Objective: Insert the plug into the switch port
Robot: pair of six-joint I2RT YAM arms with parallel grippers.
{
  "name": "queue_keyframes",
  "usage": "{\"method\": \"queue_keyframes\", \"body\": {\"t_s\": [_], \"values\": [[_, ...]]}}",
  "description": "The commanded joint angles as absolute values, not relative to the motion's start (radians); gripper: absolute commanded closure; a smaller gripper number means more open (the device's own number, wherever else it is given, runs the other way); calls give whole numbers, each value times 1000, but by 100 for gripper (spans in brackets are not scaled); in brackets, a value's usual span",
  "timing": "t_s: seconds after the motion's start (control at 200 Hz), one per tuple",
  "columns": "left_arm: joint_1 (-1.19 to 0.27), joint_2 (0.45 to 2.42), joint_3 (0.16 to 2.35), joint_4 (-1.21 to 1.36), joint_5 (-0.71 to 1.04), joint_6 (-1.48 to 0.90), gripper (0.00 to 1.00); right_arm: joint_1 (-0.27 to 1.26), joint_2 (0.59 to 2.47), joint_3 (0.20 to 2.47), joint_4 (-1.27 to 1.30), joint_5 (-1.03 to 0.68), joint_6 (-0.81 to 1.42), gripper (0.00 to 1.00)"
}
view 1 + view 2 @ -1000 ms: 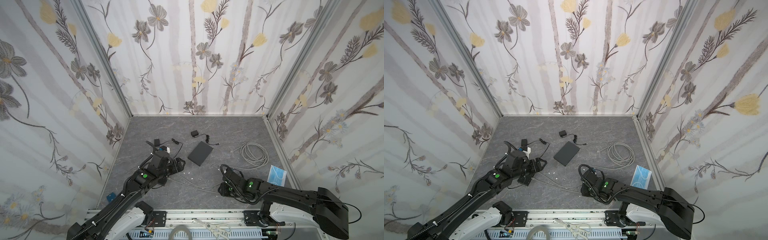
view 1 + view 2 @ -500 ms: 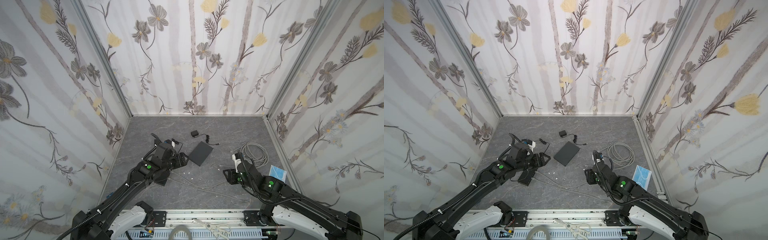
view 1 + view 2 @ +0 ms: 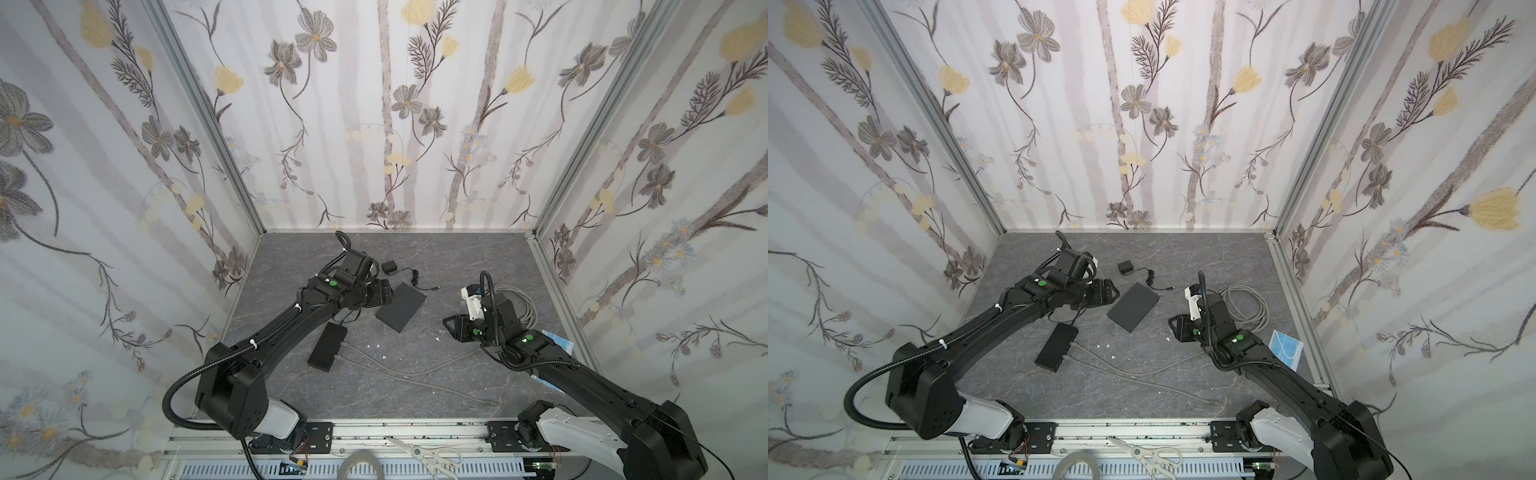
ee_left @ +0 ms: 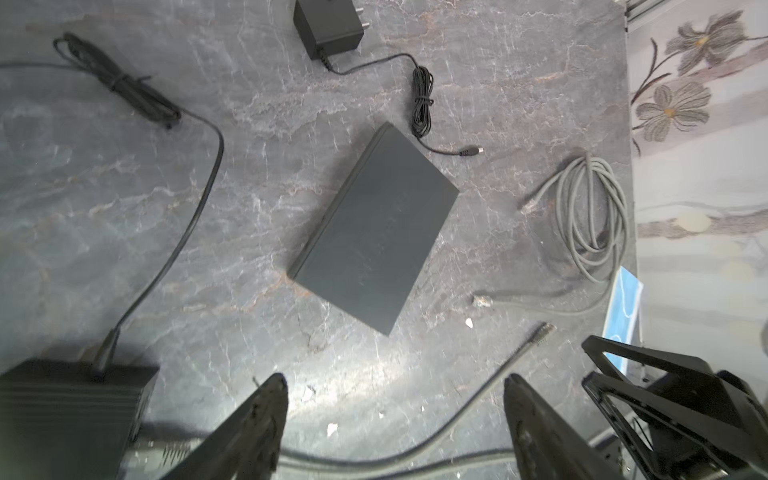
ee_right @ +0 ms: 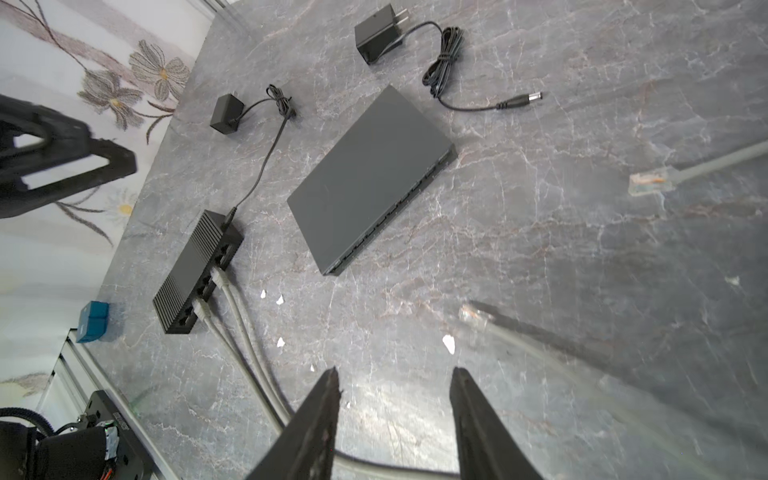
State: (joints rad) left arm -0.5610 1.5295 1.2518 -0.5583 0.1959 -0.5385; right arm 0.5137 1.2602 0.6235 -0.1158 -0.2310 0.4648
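Note:
A small black switch (image 3: pixel 328 347) (image 5: pixel 195 270) lies front left with two grey cables in its ports. A flat black switch (image 3: pixel 401 306) (image 4: pixel 374 228) (image 5: pixel 370 178) lies mid-table. Loose clear plugs on grey cable lie apart from both: one plug (image 5: pixel 648 183), a blurred plug (image 5: pixel 471 313), and a cable-end plug (image 4: pixel 544 330). My left gripper (image 3: pixel 382 291) (image 4: pixel 394 382) hovers open between the two switches, holding nothing. Right of the flat switch, my right gripper (image 3: pixel 453 327) (image 5: pixel 395 374) hangs open and empty above the table.
A coil of grey cable (image 3: pixel 519 307) (image 4: pixel 594 216) lies at the right, a blue-and-white packet (image 3: pixel 1285 349) beside it. Two black power adapters (image 5: pixel 378 39) (image 5: pixel 226 113) with thin cords sit toward the back. Scissors (image 3: pixel 428 455) rest on the front rail. White scraps dot the middle.
My left gripper has drawn back from the small switch toward the flat one. The right arm has edged toward the back, its jaws slightly wider.

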Motion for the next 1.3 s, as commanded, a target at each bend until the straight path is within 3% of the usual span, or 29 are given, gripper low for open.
{"method": "queue_keyframes", "body": {"t_s": [0.0, 0.38, 0.719, 0.939, 1.144, 1.294], "values": [[-558, 1634, 1349, -628, 164, -469, 18, 495, 1337, 670, -28, -331, 389, 53], [-560, 1873, 1678, -710, 194, -416, 20, 390, 1533, 710, 123, -423, 427, 52], [-558, 2072, 1833, -843, 76, -295, 20, 385, 1695, 833, 126, -318, 386, 54], [-553, 2079, 1816, -817, 72, -276, 20, 386, 1796, 966, 40, -194, 336, 57], [-555, 2054, 1828, -828, 96, -259, 20, 406, 1815, 1015, -10, -232, 119, 56], [-555, 2032, 1835, -819, 155, -282, 20, 452, 1849, 1077, -101, -107, 10, 57]]}}
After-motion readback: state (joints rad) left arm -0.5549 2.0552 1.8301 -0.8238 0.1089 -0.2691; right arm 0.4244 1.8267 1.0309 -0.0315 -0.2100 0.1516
